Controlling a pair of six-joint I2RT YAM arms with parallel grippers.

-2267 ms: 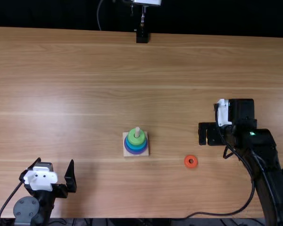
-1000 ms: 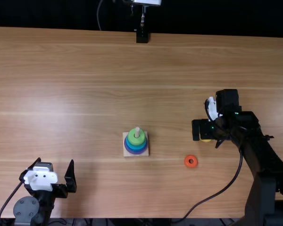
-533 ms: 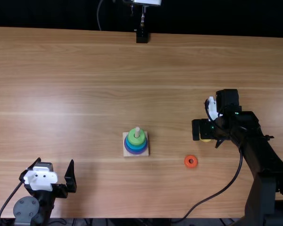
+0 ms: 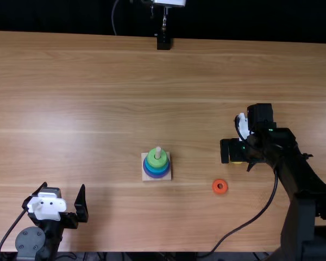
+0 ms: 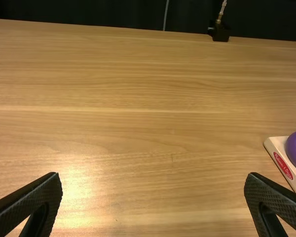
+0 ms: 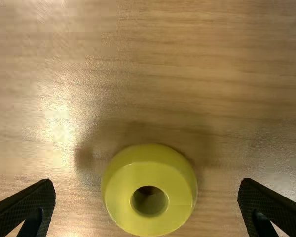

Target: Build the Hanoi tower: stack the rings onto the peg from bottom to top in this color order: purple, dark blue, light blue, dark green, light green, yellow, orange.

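Toward eight o'clock of the peg [image 4: 158,153], the left hand [image 4: 64,186] was spread, holding nothing. The wooden base [image 4: 146,178] carried a purple ring [image 4: 155,177], blue rings [image 4: 157,171] and a green ring [image 4: 157,163] on top (dark green I couldn't make out). Toward four o'clock lay the orange ring [image 4: 215,187]; toward three, the yellow ring [image 6: 149,172], on the surface [image 4: 98,109] between the right hand's [image 6: 147,181] spread fingers. Those two seemed left to stack.

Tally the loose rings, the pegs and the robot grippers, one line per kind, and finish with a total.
Loose rings: 2 (orange ring, yellow ring)
Pegs: 1 (wooden peg, carrying stacked rings)
Grippers: 2 (left gripper, right gripper)
Total: 5
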